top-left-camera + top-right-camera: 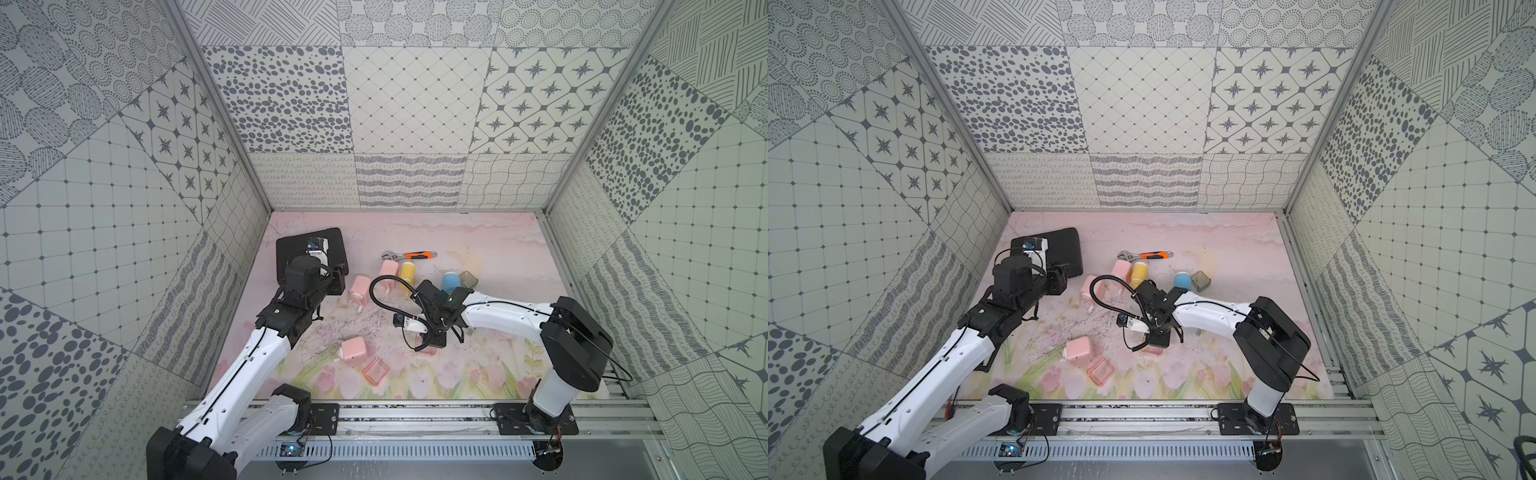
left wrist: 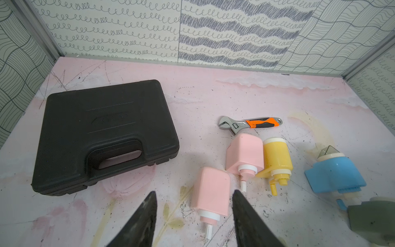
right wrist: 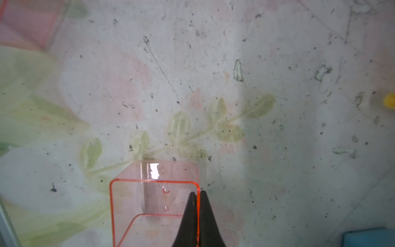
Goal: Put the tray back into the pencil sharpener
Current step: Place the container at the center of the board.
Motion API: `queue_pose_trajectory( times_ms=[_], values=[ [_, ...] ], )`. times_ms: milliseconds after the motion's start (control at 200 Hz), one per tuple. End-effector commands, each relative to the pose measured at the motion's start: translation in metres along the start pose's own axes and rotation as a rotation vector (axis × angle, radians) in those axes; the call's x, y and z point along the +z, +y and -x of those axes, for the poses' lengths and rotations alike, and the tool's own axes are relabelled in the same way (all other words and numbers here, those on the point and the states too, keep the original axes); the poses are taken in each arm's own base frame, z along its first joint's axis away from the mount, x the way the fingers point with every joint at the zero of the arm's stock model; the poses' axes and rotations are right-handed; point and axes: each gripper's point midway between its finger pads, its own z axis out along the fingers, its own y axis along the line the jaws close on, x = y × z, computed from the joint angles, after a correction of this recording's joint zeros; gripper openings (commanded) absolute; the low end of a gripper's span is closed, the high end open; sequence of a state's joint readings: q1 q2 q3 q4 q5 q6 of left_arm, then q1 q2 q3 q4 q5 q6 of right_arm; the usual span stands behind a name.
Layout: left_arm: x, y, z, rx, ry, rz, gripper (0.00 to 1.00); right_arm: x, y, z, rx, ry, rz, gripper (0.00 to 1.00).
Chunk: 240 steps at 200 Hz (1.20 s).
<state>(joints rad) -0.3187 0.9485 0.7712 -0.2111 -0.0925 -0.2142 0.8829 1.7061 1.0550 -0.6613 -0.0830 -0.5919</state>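
1. Two clear red trays show near your right arm: the tray (image 3: 149, 203), with one wall clamped between the right jaws, and a spare tray (image 1: 376, 371) lying free on the bench (image 1: 490, 249).
2. Writing on the tray comes to two tiny moulded marks on its wall, too small for you to read.
3. Your case (image 2: 102, 132) bears an embossed mark on its lid, too faint to read.
4. From above, the right wrist covers nearly all of the tray. Only a pink edge shows beneath it, and you cannot tell whether it rests on the bench.
5. Your left jaws stand apart with nothing between them, over the bench near the case. The left arm hides the near part of the case in both top views.
6. A pink sharpener (image 1: 353, 349) lies on its side just beside the spare tray and apart from the held one. You cannot tell which way its slot faces.
7. A blue sharpener (image 2: 335, 173) has a grey tray (image 2: 329, 151) touching its far end. A grey-green shape (image 2: 374, 218) is cut off at the edge of the left wrist view and cannot be made out.
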Motion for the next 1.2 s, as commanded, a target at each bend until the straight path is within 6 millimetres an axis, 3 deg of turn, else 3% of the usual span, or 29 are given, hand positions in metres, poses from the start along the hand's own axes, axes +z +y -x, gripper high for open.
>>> queue_pose_trajectory(
  times_ms=[0,115,325,510,625,710,876,1196],
  values=[
    [-0.001,0.000,-0.006,0.066,0.031,-0.024,0.56,0.003,-0.012,0.011,-0.053,-0.031,-0.008,0.00],
    [0.001,-0.003,-0.008,0.101,0.056,-0.040,0.57,0.007,-0.019,0.010,-0.028,-0.033,-0.011,0.02],
    [0.012,-0.017,-0.015,0.129,0.100,-0.119,0.60,0.004,-0.022,0.014,-0.006,-0.033,-0.005,0.27],
    [0.020,-0.041,-0.025,0.257,0.172,-0.264,0.65,-0.041,-0.039,0.047,0.101,-0.201,-0.103,0.44],
    [0.032,-0.045,-0.040,0.324,0.257,-0.305,0.67,-0.075,-0.057,0.084,0.327,-0.413,-0.214,0.47],
    [0.038,-0.044,-0.052,0.360,0.339,-0.313,0.71,-0.096,-0.066,0.093,0.513,-0.557,-0.332,0.49],
    [0.050,-0.035,-0.070,0.384,0.446,-0.285,0.76,-0.118,-0.071,0.080,0.823,-0.744,-0.405,0.52],
    [0.081,-0.034,-0.093,0.366,0.612,-0.262,0.93,-0.136,-0.068,0.023,1.159,-0.774,-0.464,0.52]
  ],
)
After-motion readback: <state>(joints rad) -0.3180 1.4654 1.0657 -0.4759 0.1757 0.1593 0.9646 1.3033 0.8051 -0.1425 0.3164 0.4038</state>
